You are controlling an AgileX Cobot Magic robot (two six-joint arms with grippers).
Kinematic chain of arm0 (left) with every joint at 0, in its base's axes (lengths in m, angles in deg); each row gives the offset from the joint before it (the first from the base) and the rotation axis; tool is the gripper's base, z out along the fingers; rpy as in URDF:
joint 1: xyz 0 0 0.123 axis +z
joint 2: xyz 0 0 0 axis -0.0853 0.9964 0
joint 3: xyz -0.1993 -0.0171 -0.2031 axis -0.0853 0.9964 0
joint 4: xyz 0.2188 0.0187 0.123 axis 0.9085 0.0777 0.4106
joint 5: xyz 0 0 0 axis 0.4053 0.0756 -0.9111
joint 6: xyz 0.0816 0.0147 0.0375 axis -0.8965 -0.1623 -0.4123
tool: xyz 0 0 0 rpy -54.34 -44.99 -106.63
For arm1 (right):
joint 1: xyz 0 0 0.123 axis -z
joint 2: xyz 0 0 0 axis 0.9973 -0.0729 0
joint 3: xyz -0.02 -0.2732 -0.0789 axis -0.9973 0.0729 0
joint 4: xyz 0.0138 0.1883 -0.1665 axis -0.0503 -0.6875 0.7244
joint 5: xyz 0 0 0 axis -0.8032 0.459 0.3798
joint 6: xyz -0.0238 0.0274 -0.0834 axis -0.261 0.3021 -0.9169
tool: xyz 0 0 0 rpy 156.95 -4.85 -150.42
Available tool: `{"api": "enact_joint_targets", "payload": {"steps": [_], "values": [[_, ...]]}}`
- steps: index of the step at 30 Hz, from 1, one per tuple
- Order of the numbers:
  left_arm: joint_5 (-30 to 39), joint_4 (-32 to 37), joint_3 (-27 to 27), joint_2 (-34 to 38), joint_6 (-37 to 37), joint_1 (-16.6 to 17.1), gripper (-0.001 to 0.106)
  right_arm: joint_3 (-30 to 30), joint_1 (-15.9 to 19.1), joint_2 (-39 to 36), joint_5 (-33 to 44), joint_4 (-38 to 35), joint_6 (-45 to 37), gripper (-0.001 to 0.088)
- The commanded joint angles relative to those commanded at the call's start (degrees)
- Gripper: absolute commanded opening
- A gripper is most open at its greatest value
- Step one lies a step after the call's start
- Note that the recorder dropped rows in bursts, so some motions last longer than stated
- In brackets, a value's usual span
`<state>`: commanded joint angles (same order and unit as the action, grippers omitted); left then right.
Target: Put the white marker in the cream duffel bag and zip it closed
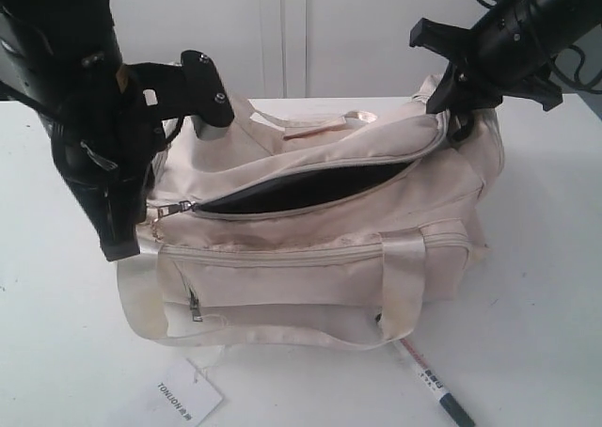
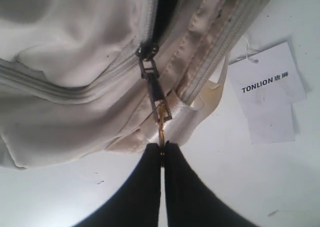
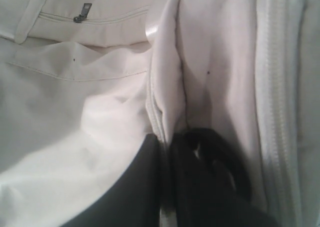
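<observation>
Left tool pinching zipper pull; right tool pinching cream duffel bag; white marker apart.

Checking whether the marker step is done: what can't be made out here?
- Bag inside: exterior view shows only dark lining through the open zip; contents hidden.
- Marker: exterior view, upper end hidden under the handle; print too small.
- Right end effector: right wrist view, close and blurred; which part of the bag it grips is unclear.

Cream bag, dark lining, gold pull; white marker, dark-capped; white tag lettered in black; white bench.
</observation>
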<state>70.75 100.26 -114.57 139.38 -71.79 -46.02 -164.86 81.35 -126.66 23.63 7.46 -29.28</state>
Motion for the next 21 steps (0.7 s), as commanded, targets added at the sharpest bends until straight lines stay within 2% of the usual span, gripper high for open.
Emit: {"api": "enact_joint_targets", "payload": {"steps": [4, 11, 21], "values": [[-3.3, -2.0, 0.0, -0.8, -0.2, 0.0, 0.0, 0.0, 0.0, 0.0, 0.7, 0.0, 0.0, 0.0066], [-6.5, -2.4, 0.0, -2.1, -0.2, 0.0, 0.0, 0.0, 0.0, 0.0, 1.1, 0.0, 0.0, 0.0261], [-6.3, -2.3, 0.0, -2.2, -0.2, 0.0, 0.0, 0.0, 0.0, 4.5, 1.6, -0.1, 0.0, 0.0281]]}}
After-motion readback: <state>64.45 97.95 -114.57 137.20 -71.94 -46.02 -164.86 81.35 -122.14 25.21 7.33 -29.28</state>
